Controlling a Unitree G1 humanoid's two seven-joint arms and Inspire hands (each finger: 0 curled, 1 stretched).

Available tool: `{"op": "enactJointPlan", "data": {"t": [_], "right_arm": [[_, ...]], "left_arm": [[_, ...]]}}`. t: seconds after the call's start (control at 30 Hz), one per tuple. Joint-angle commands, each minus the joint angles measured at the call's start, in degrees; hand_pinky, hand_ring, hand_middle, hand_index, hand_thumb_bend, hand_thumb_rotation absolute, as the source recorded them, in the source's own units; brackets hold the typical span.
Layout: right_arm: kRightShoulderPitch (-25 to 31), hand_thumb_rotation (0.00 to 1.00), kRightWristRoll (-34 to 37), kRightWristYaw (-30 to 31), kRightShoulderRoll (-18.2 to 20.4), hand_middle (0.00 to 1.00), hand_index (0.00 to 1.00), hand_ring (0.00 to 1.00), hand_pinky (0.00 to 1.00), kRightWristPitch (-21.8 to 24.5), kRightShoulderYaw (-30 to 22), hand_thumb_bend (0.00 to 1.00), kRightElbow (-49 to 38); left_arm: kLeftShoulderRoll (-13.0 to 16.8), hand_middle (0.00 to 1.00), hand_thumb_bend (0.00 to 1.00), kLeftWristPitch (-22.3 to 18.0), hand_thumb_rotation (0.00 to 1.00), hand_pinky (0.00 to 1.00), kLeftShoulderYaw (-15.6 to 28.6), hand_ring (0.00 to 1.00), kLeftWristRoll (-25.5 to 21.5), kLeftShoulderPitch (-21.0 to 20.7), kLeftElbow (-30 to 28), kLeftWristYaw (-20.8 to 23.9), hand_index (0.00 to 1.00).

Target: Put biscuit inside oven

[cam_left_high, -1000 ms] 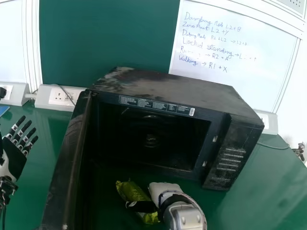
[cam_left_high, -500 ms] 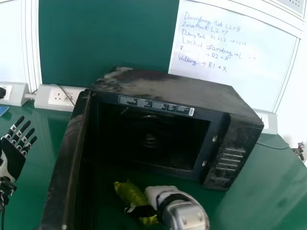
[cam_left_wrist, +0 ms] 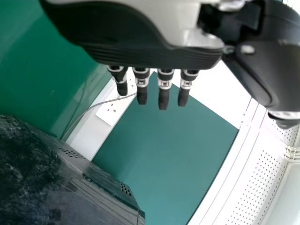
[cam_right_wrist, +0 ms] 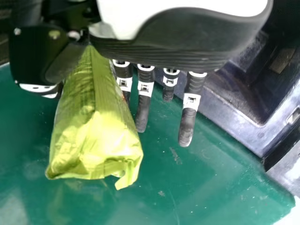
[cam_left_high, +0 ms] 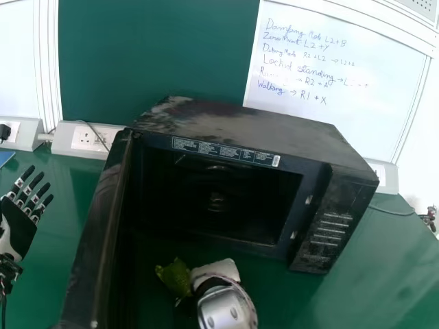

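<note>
My right hand (cam_left_high: 215,270) is in front of the open oven (cam_left_high: 250,130), low in the middle of the head view. Beside it, on its left, the yellow-green biscuit packet (cam_left_high: 174,277) shows partly, the rest hidden by hand and wrist. In the right wrist view the packet (cam_right_wrist: 96,136) lies between the thumb and the fingers of my right hand (cam_right_wrist: 187,44), on the green table. My left hand (cam_left_high: 19,229) stands at the far left with straight fingers; it shows in the left wrist view too, as an empty hand (cam_left_wrist: 140,40).
The oven door (cam_left_high: 96,233) stands swung out on the left, between my left hand and the packet. The control panel (cam_left_high: 332,229) is on the oven's right. Wall sockets (cam_left_high: 88,139) and a cable are behind, above the green table (cam_left_high: 370,274).
My right hand and the packet have moved left together in front of the oven, and less of the packet shows in the head view. The left hand has stayed nearly still.
</note>
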Motion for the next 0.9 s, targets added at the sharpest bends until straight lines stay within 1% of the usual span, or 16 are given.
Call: {"op": "enactJointPlan", "data": {"t": [0.0, 0.03, 0.1, 0.2, 0.27, 0.47, 0.5, 0.6, 0.63, 0.67, 0.7, 0.73, 0.77, 0.8, 0.83, 0.87], "right_arm": [[0.7, 0.17, -0.2, 1.4, -0.5, 0.76, 0.84, 0.62, 0.51, -1.3, 0.8, 0.6, 2.8], [0.6, 0.19, -0.6, 1.5, -0.3, 0.76, 0.84, 0.64, 0.53, -1.3, 1.1, 0.6, 2.9], [0.5, 0.26, -1.4, 1.6, 0.0, 0.78, 0.84, 0.66, 0.57, -1.2, 1.3, 0.59, 3.3], [0.2, 0.28, -2.7, 1.8, 0.8, 0.8, 0.84, 0.68, 0.59, -0.6, 1.3, 0.6, 4.5], [0.3, 0.27, -2.9, 1.5, 1.0, 0.79, 0.84, 0.67, 0.57, -0.6, 1.2, 0.6, 4.5], [-0.6, 0.35, -3.2, 1.8, 0.3, 0.77, 0.82, 0.64, 0.53, -2.0, 1.9, 0.61, 4.6], [-0.8, 0.35, -3.3, 2.3, 0.3, 0.75, 0.81, 0.62, 0.51, -2.0, 2.1, 0.61, 4.7], [-2.1, 0.39, -3.4, 3.4, -0.6, 0.74, 0.79, 0.61, 0.51, -3.1, 4.2, 0.61, 3.9], [-2.5, 0.41, -3.4, 3.4, -1.4, 0.72, 0.75, 0.59, 0.49, -3.8, 5.3, 0.61, 3.5], [-2.8, 0.41, -3.4, 3.5, -1.9, 0.72, 0.74, 0.58, 0.48, -4.6, 6.3, 0.62, 3.0], [-3.0, 0.42, -3.4, 3.5, -2.4, 0.69, 0.71, 0.54, 0.45, -5.1, 7.2, 0.61, 2.5], [-3.0, 0.42, -3.4, 3.8, -2.7, 0.68, 0.7, 0.52, 0.43, -5.9, 7.8, 0.61, 1.9], [-3.1, 0.43, -3.4, 4.7, -2.7, 0.68, 0.69, 0.51, 0.43, -6.7, 8.2, 0.61, 1.4], [-3.4, 0.41, -3.4, 5.5, -2.6, 0.66, 0.7, 0.5, 0.42, -7.0, 8.5, 0.6, 1.0], [-3.1, 0.39, -3.4, 5.3, -2.6, 0.63, 0.71, 0.47, 0.39, -6.2, 8.7, 0.6, 0.5], [-3.1, 0.34, -3.4, 5.0, -2.9, 0.58, 0.7, 0.43, 0.35, -4.7, 9.0, 0.61, 0.2]], "left_arm": [[0.2, 0.99, 0.4, -0.5, 0.29, 1.0, 0.1, 1.0, 0.0, 0.0, -0.7, -0.1, 1.0], [0.2, 0.99, 0.39, -0.6, 0.29, 1.0, 0.2, 1.0, -0.1, 0.0, -0.8, -0.1, 1.0], [0.1, 0.99, 0.4, -0.7, 0.29, 1.0, 0.3, 1.0, -0.2, 0.1, -0.8, -0.5, 1.0], [0.3, 1.0, 0.4, -0.8, 0.29, 1.0, 0.4, 1.0, -0.1, 0.2, -1.2, -0.5, 1.0], [0.2, 1.0, 0.39, -0.9, 0.29, 1.0, 0.5, 1.0, -0.3, 0.3, -1.4, -0.3, 1.0], [0.1, 0.99, 0.39, -0.6, 0.29, 1.0, 0.8, 1.0, -1.6, 0.2, -1.8, 1.4, 1.0], [0.1, 0.98, 0.39, -0.6, 0.29, 1.0, 0.7, 1.0, -1.6, 0.1, -1.9, 1.6, 1.0], [0.2, 0.99, 0.38, -1.0, 0.28, 1.0, 0.8, 1.0, -2.0, 0.1, -1.8, 1.0, 1.0], [0.1, 0.99, 0.37, -1.1, 0.28, 1.0, 0.8, 1.0, -2.1, 0.1, -1.7, 0.8, 1.0], [0.1, 0.99, 0.37, -1.1, 0.28, 1.0, 0.8, 1.0, -2.2, 0.1, -1.8, 1.0, 1.0], [0.1, 0.99, 0.38, -1.1, 0.27, 1.0, 0.8, 1.0, -2.2, 0.1, -1.9, 1.3, 1.0], [0.1, 0.99, 0.38, -1.1, 0.27, 1.0, 0.9, 1.0, -2.4, 0.1, -1.9, 1.5, 1.0], [0.2, 0.99, 0.38, -1.1, 0.27, 1.0, 0.9, 1.0, -2.5, 0.1, -1.9, 1.5, 1.0], [0.2, 0.98, 0.37, -1.1, 0.27, 1.0, 0.8, 1.0, -2.5, 0.1, -2.0, 1.6, 1.0], [0.3, 0.98, 0.37, -1.0, 0.27, 1.0, 0.8, 1.0, -2.3, 0.1, -2.0, 1.7, 1.0], [0.5, 0.98, 0.37, -1.0, 0.27, 1.0, 0.7, 1.0, -2.1, 0.1, -2.0, 1.7, 1.0]]}}
